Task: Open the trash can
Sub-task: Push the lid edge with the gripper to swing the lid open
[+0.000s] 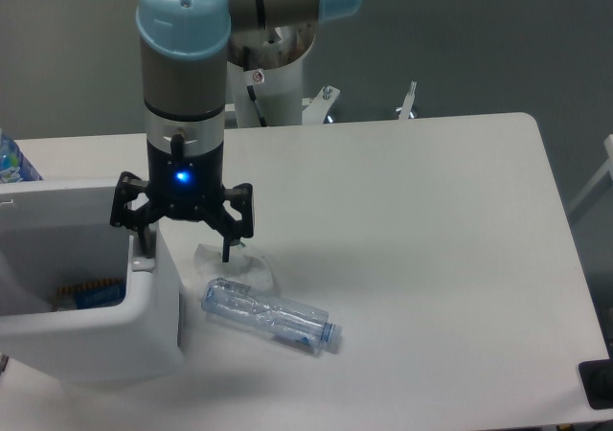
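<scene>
The trash can [91, 326] is a big white plastic box with round corners. It sits on the white surface [431, 259], at its left edge. You can look right down into the trash can, so its top looks open already. A white rim runs along the back of the trash can.

The plastic looks hard and stiff, and smooth, so it may be slippery. An almost empty box like this is likely light, and it could slide if it gets pushed from the side. The right rim of the trash can looks like the best spot to pinch. I cannot see a push tab from here.

Inside the trash can, low down, there is something blue with a bit of orange [91, 294]. It is too small to tell what it is.

The claw [182, 242] hangs over the right rim of the trash can. Its black fingers are spread wide and pinch nothing. One finger comes down by the rim, the other outside the trash can.

A crushed clear plastic bottle [271, 316] lies on its side, just right of the trash can. A small clear scrap [239, 270] lies just behind the bottle.
</scene>
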You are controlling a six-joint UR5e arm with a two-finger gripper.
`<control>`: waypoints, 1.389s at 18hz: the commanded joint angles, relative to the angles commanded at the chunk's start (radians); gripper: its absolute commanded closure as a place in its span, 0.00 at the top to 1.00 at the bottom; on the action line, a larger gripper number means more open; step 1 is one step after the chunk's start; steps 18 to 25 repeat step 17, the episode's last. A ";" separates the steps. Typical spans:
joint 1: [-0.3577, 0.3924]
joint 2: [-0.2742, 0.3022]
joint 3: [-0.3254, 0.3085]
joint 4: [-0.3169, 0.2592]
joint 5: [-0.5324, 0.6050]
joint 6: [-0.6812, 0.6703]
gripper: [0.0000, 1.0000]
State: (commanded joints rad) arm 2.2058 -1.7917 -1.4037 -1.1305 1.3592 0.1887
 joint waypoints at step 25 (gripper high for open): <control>0.141 0.054 0.049 -0.087 0.298 0.452 1.00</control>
